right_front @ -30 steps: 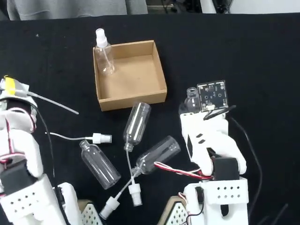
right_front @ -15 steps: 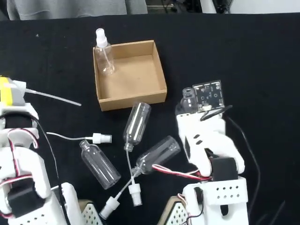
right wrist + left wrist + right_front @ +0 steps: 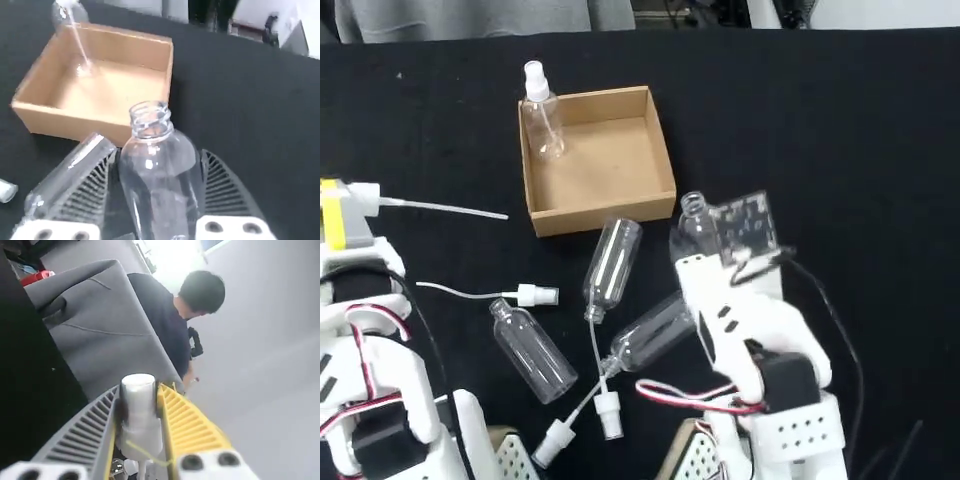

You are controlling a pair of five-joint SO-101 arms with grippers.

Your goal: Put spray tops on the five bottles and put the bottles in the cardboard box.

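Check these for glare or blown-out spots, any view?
Left wrist view: blown-out bright patch above the spray top in the left hand. Right wrist view: small glints on the bottle, and the floor of the box is brightly lit. High view: no glare; the black cloth hides shadows, and the loose bottles show faint reflections.

Black tablecloth (image 3: 860, 120), grey upholstered seat (image 3: 100, 325) behind it, pale wall (image 3: 270, 350), bright glare (image 3: 170, 255) above

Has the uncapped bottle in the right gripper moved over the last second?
Yes. The uncapped bottle, held in the right gripper, has shifted sideways toward the cardboard box's near corner.
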